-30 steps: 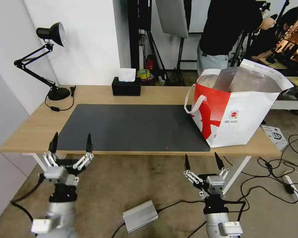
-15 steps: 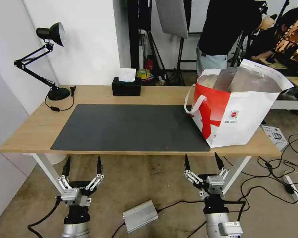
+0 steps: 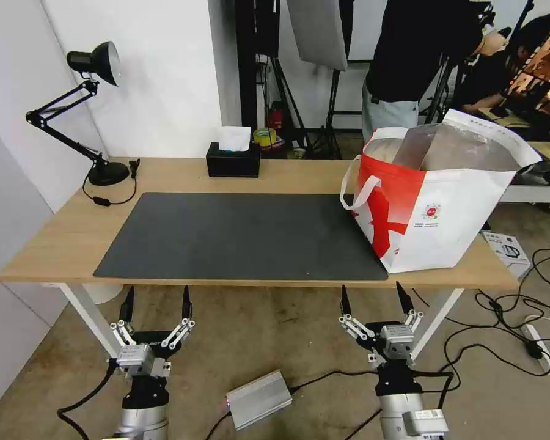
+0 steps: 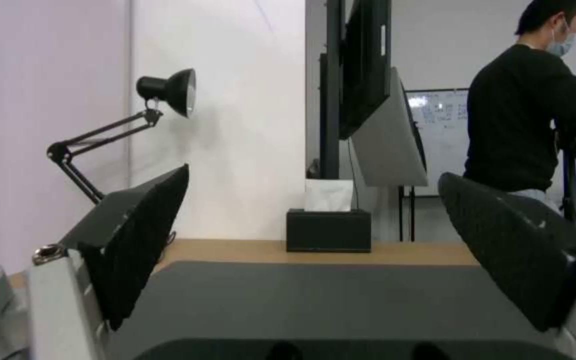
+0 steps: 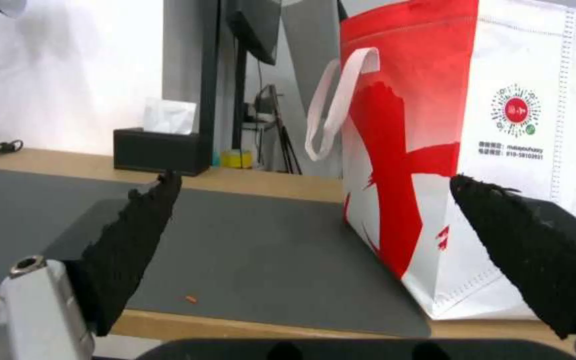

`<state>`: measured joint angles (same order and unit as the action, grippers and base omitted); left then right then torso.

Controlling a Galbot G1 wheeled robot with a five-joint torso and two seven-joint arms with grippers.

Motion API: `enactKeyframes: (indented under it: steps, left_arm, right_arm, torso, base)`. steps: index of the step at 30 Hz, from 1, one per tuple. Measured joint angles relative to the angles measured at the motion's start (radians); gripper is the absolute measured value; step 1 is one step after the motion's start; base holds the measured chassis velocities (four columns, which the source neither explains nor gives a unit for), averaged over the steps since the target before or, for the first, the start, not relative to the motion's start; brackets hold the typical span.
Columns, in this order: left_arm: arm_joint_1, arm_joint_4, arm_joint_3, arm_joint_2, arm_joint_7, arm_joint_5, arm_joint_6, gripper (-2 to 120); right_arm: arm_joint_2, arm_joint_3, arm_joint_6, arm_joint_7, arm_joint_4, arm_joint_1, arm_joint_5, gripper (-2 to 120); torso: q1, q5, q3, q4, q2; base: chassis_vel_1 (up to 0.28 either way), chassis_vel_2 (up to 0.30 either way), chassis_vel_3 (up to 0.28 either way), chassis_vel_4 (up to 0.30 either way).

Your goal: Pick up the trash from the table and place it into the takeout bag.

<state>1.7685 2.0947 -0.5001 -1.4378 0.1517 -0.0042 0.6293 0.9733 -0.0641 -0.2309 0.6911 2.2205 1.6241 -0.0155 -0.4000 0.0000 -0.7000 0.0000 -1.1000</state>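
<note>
The trash is out of view. The takeout bag [image 3: 446,214], white with a red panel, loop handles and foil lining, stands open at the right end of the table [image 3: 73,232], partly on the dark grey mat [image 3: 244,235]. The right wrist view shows the bag [image 5: 501,125] close up. A tiny red scrap [image 3: 307,273] lies on the mat near the front edge. My left gripper [image 3: 157,299] hangs open in front of the table's front edge at the left. At the same height, in front of the bag, my right gripper [image 3: 371,296] is open too. Both are empty.
A black desk lamp [image 3: 91,61] and a black tissue box [image 3: 233,159] stand at the table's back. On the floor lie a silver box [image 3: 258,398] between my arms and cables [image 3: 519,318] at the right. A person stands behind the bag.
My left gripper has come down and back from the table's front edge and moved a little right. The right gripper has stayed put.
</note>
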Motion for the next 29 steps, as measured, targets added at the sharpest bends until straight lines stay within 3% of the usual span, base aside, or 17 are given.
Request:
enactKeyframes:
  steps: [29]
  left_arm:
    - [-0.001,0.000,0.000,0.002,0.002,-0.002,-0.003,100]
  right_arm:
    - [0.000,0.000,0.000,0.000,0.000,0.000,0.000,100]
  torso:
    - [0.000,0.0000,0.000,0.0000,0.000]
  base:
    - [0.000,0.000,0.000,0.000]
